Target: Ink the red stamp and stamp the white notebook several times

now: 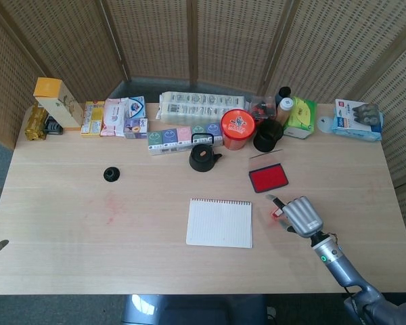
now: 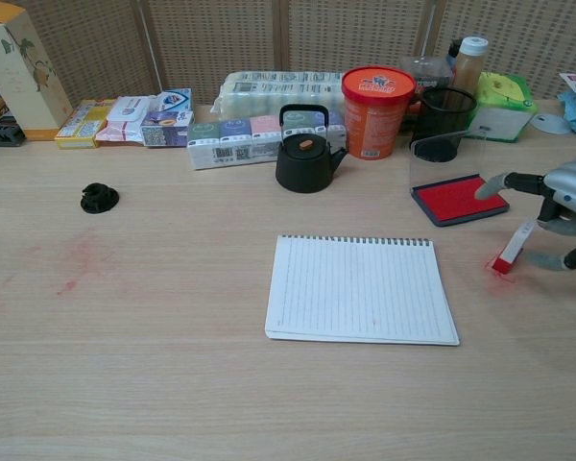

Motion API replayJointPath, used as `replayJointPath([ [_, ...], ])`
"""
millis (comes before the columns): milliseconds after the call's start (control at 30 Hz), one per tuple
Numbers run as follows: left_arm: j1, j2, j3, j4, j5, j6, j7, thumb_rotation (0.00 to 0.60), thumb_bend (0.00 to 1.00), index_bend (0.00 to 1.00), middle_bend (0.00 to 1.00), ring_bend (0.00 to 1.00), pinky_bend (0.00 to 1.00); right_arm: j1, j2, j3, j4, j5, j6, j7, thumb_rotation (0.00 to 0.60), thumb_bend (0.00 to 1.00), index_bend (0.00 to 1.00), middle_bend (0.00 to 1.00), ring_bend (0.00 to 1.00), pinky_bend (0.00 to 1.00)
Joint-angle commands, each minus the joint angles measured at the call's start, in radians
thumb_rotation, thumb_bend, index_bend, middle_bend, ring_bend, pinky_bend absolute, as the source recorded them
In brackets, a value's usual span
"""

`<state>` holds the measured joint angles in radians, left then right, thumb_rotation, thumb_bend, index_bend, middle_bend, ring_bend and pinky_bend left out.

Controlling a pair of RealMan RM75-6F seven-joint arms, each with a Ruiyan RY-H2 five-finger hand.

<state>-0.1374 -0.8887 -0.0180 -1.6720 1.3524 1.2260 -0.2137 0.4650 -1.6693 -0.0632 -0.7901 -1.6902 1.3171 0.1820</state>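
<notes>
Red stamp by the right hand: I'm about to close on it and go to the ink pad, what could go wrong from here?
The red stamp leans tilted with its red end on the table, and the right hand shows no firm grip in the chest view; closing now may knock it flat. Red smears already mark the table under it, so dragging could spread ink. The ink pad's clear lid stands upright at its far edge; a low approach might catch it.
</notes>
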Motion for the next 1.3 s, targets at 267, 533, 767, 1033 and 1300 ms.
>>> replayJointPath([
  [267,-0.001,-0.003,0.003,-0.006,0.000,-0.004,0.015,0.600,0.00,0.00,0.00,0.00,0.00,0.001,-0.034,-0.024,0.140,-0.011,-0.025,0.069,0.600,0.31,0.22,1.00,1.00,1.00],
  [533,-0.001,-0.003,0.005,-0.011,0.002,-0.004,0.018,0.600,0.00,0.00,0.00,0.00,0.00,0.009,-0.091,-0.021,0.239,-0.005,-0.043,0.109,0.600,0.31,0.21,1.00,1.00,1.00],
  [767,-0.001,-0.004,0.005,-0.012,0.000,-0.006,0.020,0.600,0.00,0.00,0.00,0.00,0.00,0.029,-0.122,-0.020,0.284,-0.004,-0.063,0.121,0.600,0.31,0.22,1.00,1.00,1.00],
  [1033,-0.003,-0.005,0.005,-0.012,-0.002,-0.009,0.021,0.600,0.00,0.00,0.00,0.00,0.00,0.042,-0.144,0.006,0.281,0.023,-0.075,0.114,0.600,0.31,0.22,1.00,1.00,1.00],
  [1300,-0.004,-0.005,0.008,-0.013,0.003,-0.011,0.024,0.600,0.00,0.00,0.00,0.00,0.00,0.049,-0.161,0.033,0.268,0.050,-0.082,0.071,0.600,0.31,0.21,1.00,1.00,1.00],
])
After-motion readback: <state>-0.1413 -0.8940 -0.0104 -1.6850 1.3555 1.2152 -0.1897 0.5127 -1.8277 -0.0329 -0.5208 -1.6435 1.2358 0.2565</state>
